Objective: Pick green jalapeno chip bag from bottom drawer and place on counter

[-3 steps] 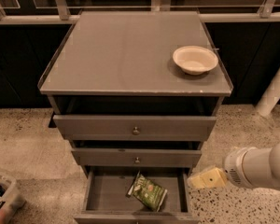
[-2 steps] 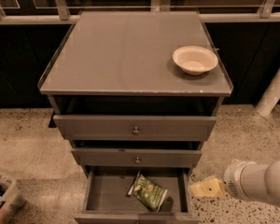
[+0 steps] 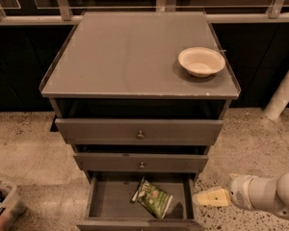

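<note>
Speckled floor is seen around the cabinet. The green jalapeno chip bag (image 3: 153,199) is laid in the bottom drawer (image 3: 106,196), the counter (image 3: 125,57) at its 12 o'clock. The gripper (image 3: 211,197) is held outside at the bag's 3 o'clock, and it is not holding the bag, but whether it is open or closed cannot be told. The drawer wall should be cleared, then the bag approached from above.

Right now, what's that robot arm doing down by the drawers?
The robot is going after the green chip bag. The bag lies inside the open bottom drawer, and nothing is holding it yet. The gripper hovers just outside the drawer, on its right side, pointing toward it. Up on the counter sits a white bowl near the right edge. The bag is not up there yet.
</note>
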Robot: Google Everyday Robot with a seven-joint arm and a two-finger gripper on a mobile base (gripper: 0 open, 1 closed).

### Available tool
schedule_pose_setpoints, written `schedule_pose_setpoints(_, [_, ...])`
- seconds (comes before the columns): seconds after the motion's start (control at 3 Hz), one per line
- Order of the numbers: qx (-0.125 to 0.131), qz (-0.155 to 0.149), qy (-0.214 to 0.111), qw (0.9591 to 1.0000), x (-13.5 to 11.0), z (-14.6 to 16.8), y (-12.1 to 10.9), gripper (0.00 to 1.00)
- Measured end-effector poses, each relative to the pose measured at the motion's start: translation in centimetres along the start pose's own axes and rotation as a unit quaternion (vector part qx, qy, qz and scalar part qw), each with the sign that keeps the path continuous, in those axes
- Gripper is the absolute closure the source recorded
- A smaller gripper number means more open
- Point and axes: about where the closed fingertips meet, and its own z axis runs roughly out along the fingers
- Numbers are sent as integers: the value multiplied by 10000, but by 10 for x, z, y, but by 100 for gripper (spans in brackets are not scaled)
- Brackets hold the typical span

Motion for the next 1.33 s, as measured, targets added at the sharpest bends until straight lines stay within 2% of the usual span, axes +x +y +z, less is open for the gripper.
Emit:
schedule_pose_setpoints(0.33, [-301, 124, 60, 9995, 20, 26, 1, 0])
schedule_pose_setpoints(0.67, [-376, 139, 57, 9992, 23, 32, 3, 0])
schedule_pose_setpoints(1.0, [-766, 202, -45, 9968, 31, 54, 1, 0])
schedule_pose_setpoints(1.33, [-1549, 297, -163, 9874, 45, 98, 1, 0])
